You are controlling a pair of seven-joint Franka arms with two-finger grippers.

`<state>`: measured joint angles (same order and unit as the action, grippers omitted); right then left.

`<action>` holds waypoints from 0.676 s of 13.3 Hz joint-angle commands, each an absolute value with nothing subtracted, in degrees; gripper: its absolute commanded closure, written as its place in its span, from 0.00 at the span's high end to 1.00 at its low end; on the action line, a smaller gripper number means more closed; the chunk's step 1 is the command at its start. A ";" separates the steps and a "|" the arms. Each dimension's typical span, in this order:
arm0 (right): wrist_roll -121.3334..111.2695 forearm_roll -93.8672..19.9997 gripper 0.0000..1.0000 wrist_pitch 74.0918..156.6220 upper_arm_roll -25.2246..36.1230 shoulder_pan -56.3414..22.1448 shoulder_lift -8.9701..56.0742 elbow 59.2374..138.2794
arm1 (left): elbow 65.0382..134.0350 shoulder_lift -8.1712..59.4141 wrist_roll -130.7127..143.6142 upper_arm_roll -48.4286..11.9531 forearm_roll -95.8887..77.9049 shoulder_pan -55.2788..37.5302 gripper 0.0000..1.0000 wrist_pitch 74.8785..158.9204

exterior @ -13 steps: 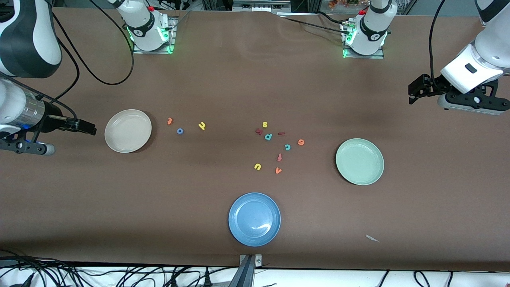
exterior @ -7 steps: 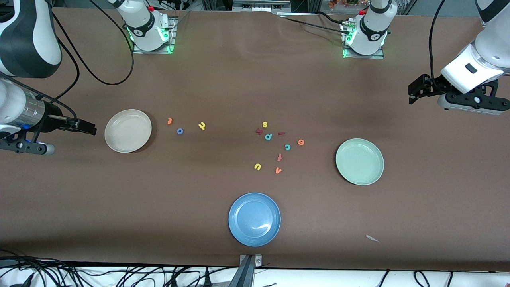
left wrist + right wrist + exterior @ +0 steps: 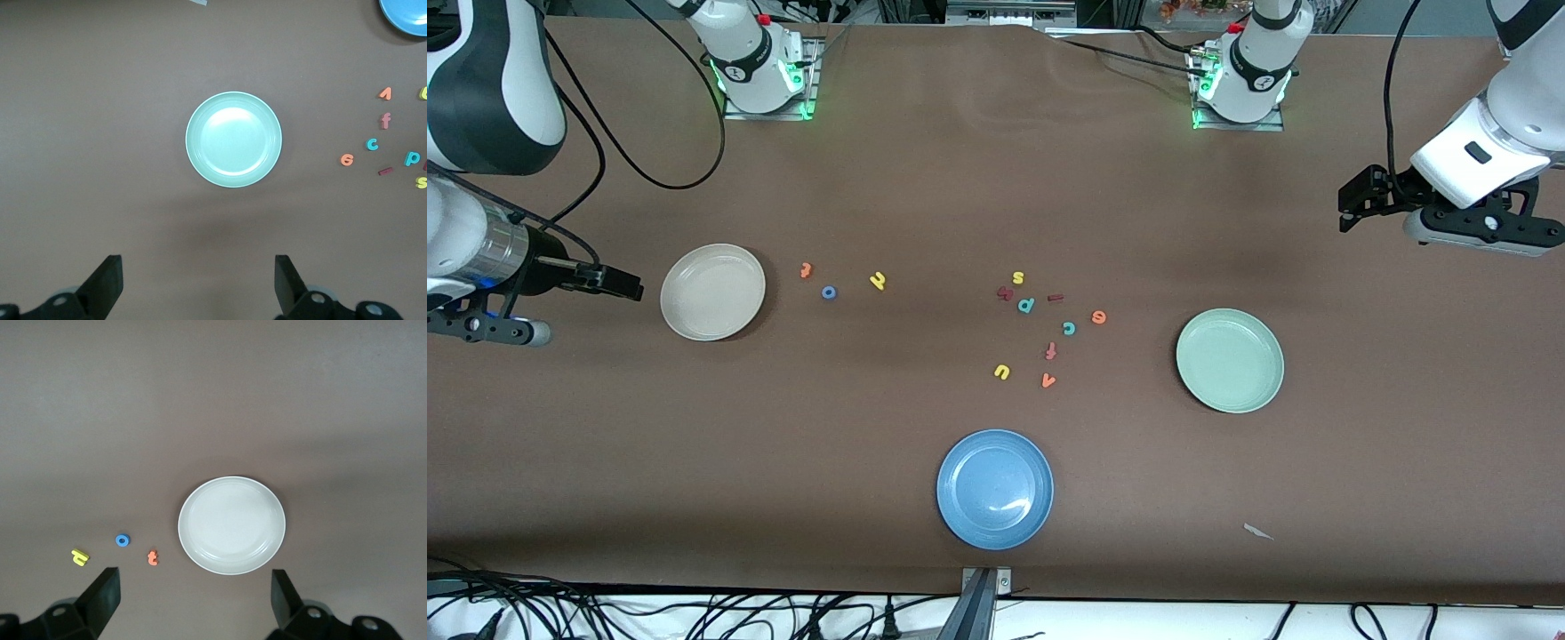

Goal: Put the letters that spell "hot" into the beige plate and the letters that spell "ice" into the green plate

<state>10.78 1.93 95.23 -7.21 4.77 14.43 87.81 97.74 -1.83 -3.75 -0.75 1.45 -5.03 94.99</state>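
Front view: foam letters like the t (image 3: 806, 269) look light, flat, squashy; pinch thin edges. Left gripper (image 3: 194, 285) and right gripper (image 3: 193, 599) jaws spread, empty.

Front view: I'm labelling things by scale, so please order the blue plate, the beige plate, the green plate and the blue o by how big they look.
1. blue plate, though it lies nearest the camera, so its lead is unsure.
2. green plate and beige plate, which look alike.
3. blue o, far smaller.
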 commanded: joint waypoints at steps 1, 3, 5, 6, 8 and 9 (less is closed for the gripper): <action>10.81 0.53 1.00 95.45 -7.12 5.01 13.89 88.33 | 98.44 -2.81 -3.78 -0.44 0.35 -5.10 1.00 94.13; 10.90 0.61 1.00 95.54 -7.21 5.01 13.97 88.33 | 98.44 -2.81 -4.13 -0.44 0.35 -5.10 1.00 94.04; 10.72 0.70 1.00 95.45 -7.21 5.01 14.06 88.51 | 98.44 -2.81 -4.04 -0.44 0.35 -5.10 1.00 94.04; 10.72 0.70 1.00 95.45 -7.21 4.92 14.06 88.51 | 98.44 -2.81 -3.96 -0.44 0.35 -5.10 1.00 94.04; 10.81 0.70 1.00 95.45 -7.21 4.83 14.15 88.51 | 98.53 -2.81 -4.04 -0.44 0.35 -5.10 1.00 94.04; 10.81 0.70 1.00 95.45 -7.21 4.83 14.15 88.51 | 98.44 -2.81 -4.04 -0.44 0.35 -5.10 1.00 94.04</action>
<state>10.80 1.93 95.28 -7.21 4.75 14.58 88.03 97.74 -1.83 -3.75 -0.75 1.45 -5.03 94.42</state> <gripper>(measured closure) 0.000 0.000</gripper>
